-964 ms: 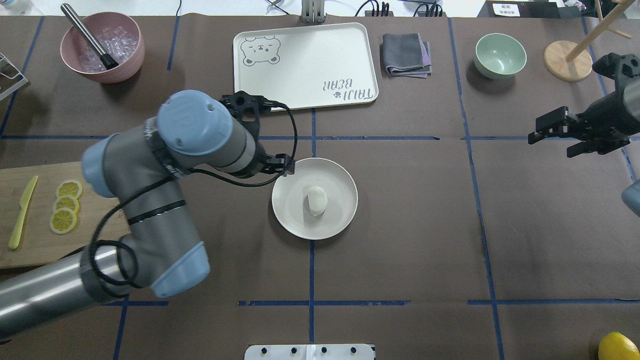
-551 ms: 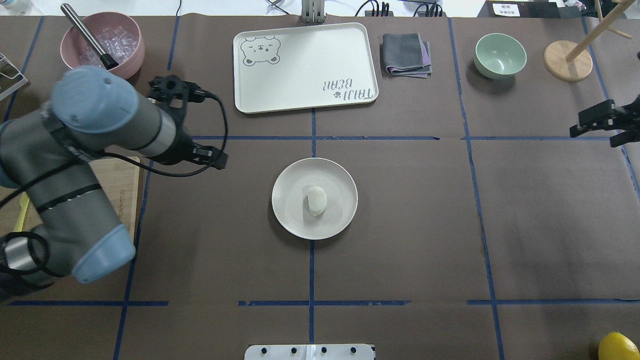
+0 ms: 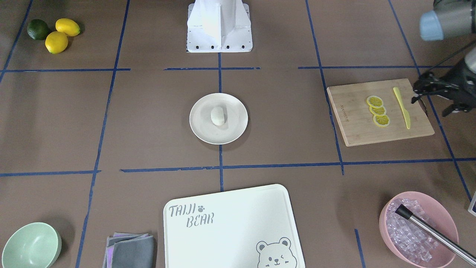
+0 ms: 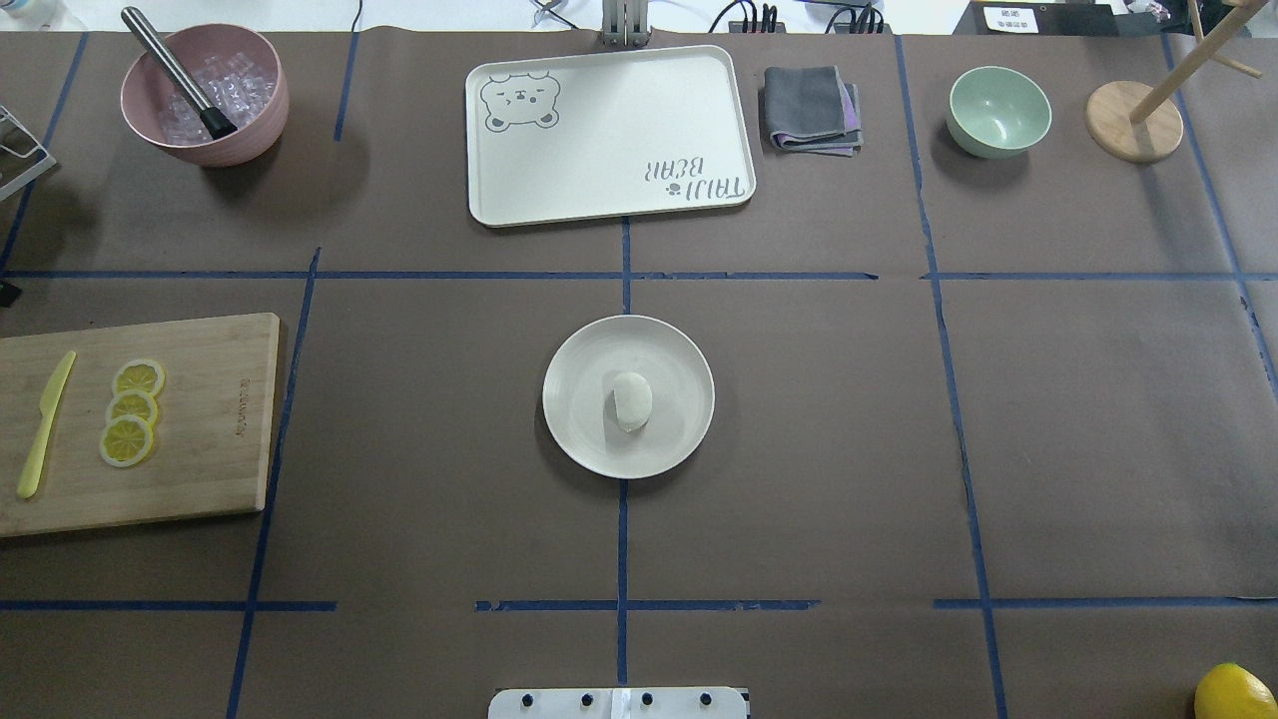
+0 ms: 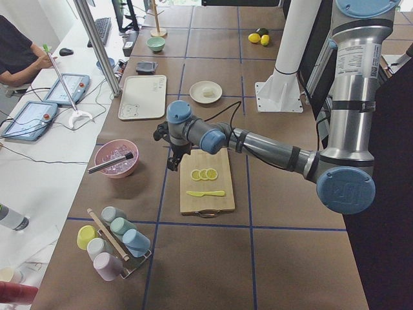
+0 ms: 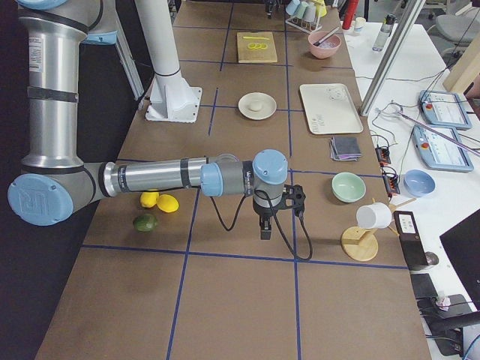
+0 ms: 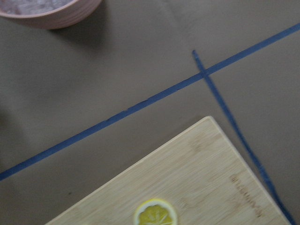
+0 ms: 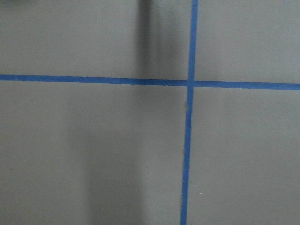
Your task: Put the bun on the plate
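Note:
The white bun (image 4: 632,401) lies near the middle of the round cream plate (image 4: 579,449) at the table's centre, with nothing touching it. The front-facing view shows the same bun (image 3: 218,115) and plate (image 3: 200,130). My left gripper (image 3: 429,106) hangs far from them, by the outer end of the cutting board; its fingers look apart and hold nothing. The right gripper (image 6: 262,225) shows only in the exterior right view, over bare table, open and empty. Neither arm appears in the overhead view.
A cutting board (image 4: 200,419) with lemon slices (image 4: 130,409) and a yellow knife (image 4: 45,424) lies at the left. Along the far edge are a pink ice bowl (image 4: 205,95), the bear tray (image 4: 609,130), a folded cloth (image 4: 811,108) and a green bowl (image 4: 998,110).
My left arm has pulled back from beside the plate, leftward and out of the overhead view. The right gripper has gone off the right edge. The bun has stayed on the plate.

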{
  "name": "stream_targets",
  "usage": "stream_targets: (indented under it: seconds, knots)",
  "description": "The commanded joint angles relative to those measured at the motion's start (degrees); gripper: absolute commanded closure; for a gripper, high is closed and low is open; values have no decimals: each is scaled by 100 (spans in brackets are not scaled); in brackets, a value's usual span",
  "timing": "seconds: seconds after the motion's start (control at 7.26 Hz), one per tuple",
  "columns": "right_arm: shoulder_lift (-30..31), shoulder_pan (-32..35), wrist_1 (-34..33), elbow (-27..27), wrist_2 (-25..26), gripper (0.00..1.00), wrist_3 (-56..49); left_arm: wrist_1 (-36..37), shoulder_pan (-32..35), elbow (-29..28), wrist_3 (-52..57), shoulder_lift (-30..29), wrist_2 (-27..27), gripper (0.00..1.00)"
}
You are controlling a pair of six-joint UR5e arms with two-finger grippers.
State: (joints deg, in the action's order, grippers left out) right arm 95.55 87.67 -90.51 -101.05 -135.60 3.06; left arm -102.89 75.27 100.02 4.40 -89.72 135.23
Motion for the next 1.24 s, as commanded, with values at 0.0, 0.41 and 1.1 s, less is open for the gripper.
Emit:
stream_targets:
  seconds: [0.0,0.41,1.1]
  knots:
    - [78,434,-19,261,34,0,-699,58,1222,-920,1394,-36,572,2]
    - [34,515,-19,262,166,0,-710,743,1262,-879,1344,-28,636,1]
    - [60,550,-168,271,113,0,-710,621,1341,-538,1361,437,601,0]
